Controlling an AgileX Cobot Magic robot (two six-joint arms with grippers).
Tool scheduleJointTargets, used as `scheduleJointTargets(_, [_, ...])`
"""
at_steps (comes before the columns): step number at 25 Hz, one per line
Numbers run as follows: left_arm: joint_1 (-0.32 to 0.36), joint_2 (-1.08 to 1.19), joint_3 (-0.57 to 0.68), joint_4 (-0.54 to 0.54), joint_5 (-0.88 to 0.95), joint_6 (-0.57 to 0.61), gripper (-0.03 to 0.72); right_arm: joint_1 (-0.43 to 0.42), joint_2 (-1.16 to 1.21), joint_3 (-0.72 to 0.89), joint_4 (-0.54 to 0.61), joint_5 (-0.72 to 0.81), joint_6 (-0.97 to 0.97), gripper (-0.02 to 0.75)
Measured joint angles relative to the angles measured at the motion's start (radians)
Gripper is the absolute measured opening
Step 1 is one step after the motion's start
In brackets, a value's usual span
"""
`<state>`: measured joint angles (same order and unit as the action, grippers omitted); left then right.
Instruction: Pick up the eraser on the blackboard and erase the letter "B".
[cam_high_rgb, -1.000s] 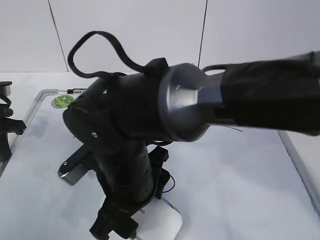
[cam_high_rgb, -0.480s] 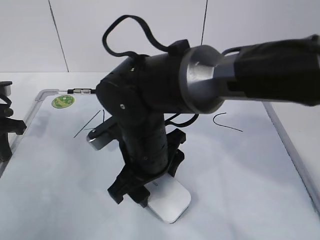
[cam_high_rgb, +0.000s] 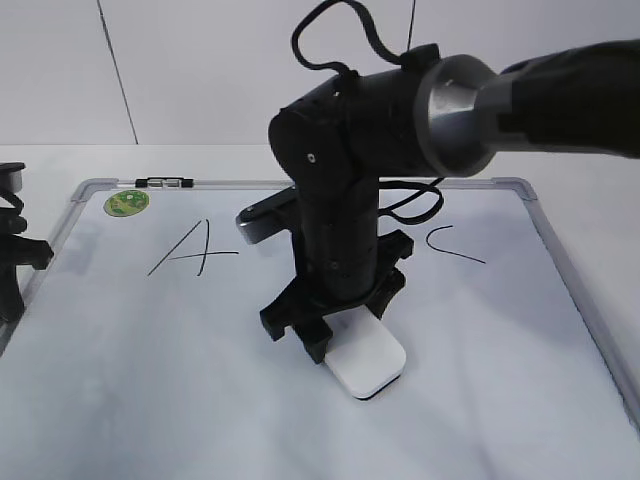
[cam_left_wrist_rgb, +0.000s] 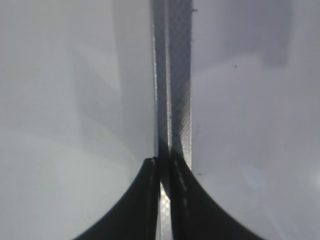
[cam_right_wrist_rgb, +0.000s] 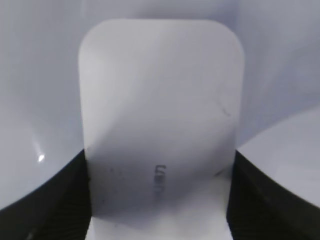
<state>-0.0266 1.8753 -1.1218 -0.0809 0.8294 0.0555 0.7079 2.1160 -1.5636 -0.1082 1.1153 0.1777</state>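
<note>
While arm (cam_high_rgb: 340, 190) hides B, A (cam_high_rgb: 190, 248), C (cam_high_rgb: 452, 243) flank

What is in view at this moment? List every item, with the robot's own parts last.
blackboard: one, white with grey frame, flat on the table.
eraser: one, white, on the board's near middle, between the right gripper's fingers.
letter "A": one, black, board's left part.
letter "C": one, black, board's right part.
letter "B": none visible; the arm covers the middle.
green sticker: one, far left corner.
marker: one, black and white, far edge.
right gripper: one, black, astride the eraser.
left gripper: one, black, shut, over the board's frame.
</note>
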Motion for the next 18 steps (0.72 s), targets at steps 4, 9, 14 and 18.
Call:
scheduleJointTargets(4, [0.000, 0.000, 0.000, 0.000, 0.000, 0.000, 0.021, -0.039, 0.000, -0.001, -0.011, -0.015, 0.004, 0.547])
scheduleJointTargets(9, [0.000, 0.000, 0.000, 0.000, 0.000, 0.000, 0.021, -0.078, 0.000, -0.001, -0.024, -0.032, 0.009, 0.547])
scheduleJointTargets(14, [0.000, 0.000, 0.000, 0.000, 0.000, 0.000, 0.021, -0.087, 0.000, -0.002, -0.009, -0.034, 0.007, 0.547])
scheduleJointTargets(18, [0.000, 0.000, 0.000, 0.000, 0.000, 0.000, 0.021, -0.060, 0.000, -0.002, -0.018, -0.041, 0.000, 0.547])
